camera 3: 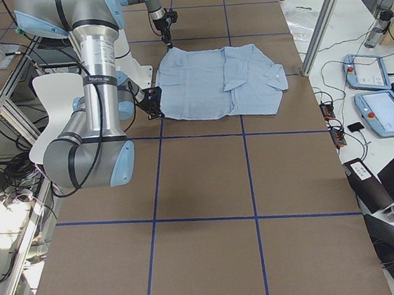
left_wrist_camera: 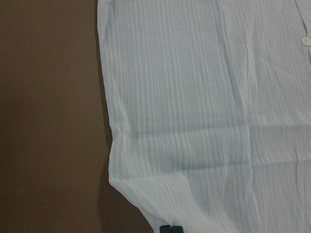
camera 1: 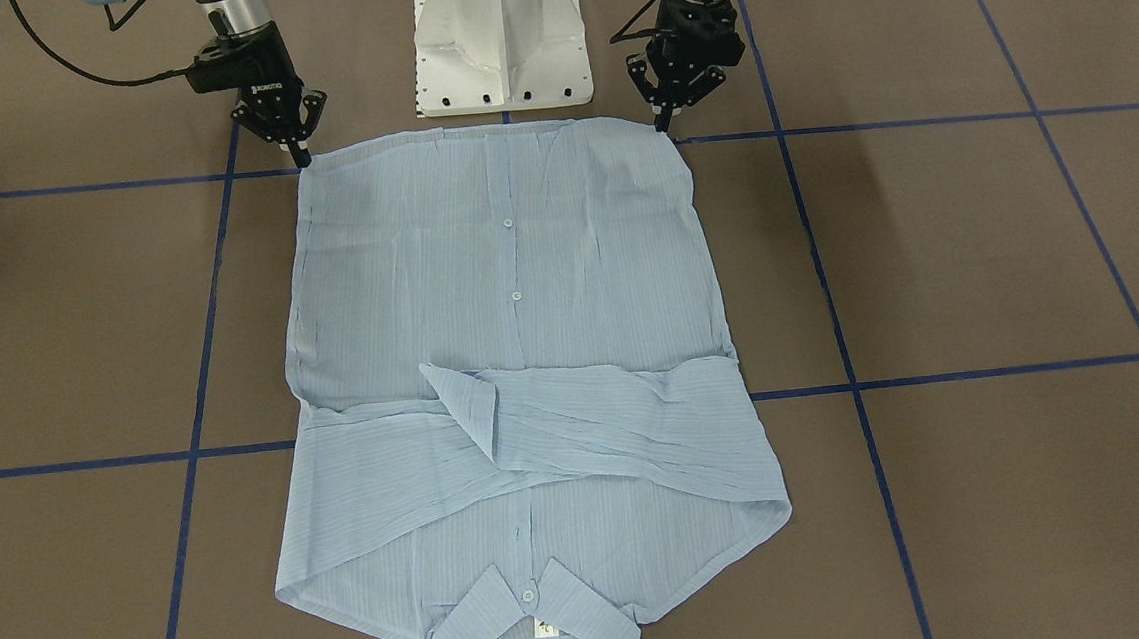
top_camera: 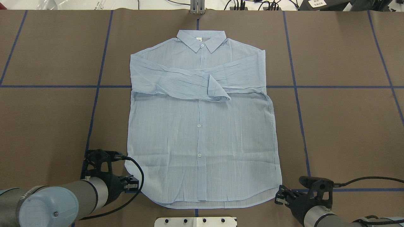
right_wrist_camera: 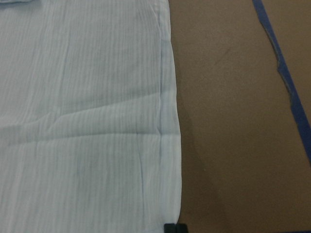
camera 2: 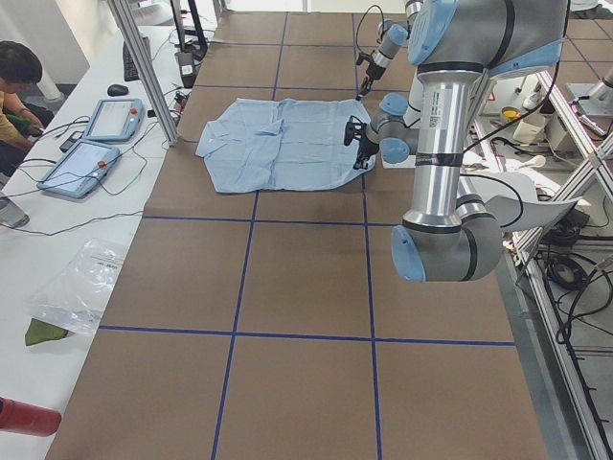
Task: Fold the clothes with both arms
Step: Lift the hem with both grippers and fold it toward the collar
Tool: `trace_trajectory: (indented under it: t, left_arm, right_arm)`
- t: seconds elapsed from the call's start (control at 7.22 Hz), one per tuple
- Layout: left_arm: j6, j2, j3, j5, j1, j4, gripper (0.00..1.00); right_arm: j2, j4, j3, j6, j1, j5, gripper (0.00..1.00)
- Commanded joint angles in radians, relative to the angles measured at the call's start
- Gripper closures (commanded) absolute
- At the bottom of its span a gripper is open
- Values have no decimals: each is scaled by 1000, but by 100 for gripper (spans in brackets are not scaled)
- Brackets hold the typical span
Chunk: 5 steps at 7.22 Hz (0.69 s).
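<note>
The pale-blue striped shirt [camera 1: 512, 283] lies flat and buttoned on the brown table, collar [top_camera: 202, 39] at the far side. Both sleeves [top_camera: 195, 83] are folded across its chest. My left gripper [camera 1: 662, 125] is at one hem corner, its fingertips [left_wrist_camera: 170, 228] pressed together at the cloth's edge. My right gripper [camera 1: 303, 158] is at the other hem corner, its fingertips [right_wrist_camera: 175, 227] likewise together on the hem. Both look shut on the shirt's bottom corners, the left one lifted a little off the table. In the overhead view the two wrists partly hide the fingertips.
The white pedestal base [camera 1: 500, 39] stands just behind the hem, between the arms. Blue tape lines [camera 1: 984, 371] grid the table. A person [camera 2: 14, 91] sits by tablets [camera 2: 91, 144] on a side bench, and a red object [camera 2: 24, 419] lies near that bench's end.
</note>
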State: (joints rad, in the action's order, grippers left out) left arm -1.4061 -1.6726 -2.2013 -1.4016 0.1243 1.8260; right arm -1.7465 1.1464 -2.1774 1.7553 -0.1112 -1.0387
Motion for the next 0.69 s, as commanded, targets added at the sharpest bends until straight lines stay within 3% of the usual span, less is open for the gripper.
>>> trace_trajectory:
  t: [0.0, 0.28, 0.42, 0.55]
  left_arm:
    - [9, 63, -174, -22, 0, -51, 100]
    - [12, 53, -424, -161, 2, -263, 100]
    - [18, 4, -527, -215, 20, -406, 100]
    - [54, -122, -520, -291, 99, -518, 100]
  right_arm:
    - [-10, 213, -244, 30, -13, -82, 100]
    - [4, 532, -538, 30, -31, -215, 100]
    - [56, 603, -574, 30, -27, -228, 100]
    - [93, 608, -575, 20, 32, -257, 100]
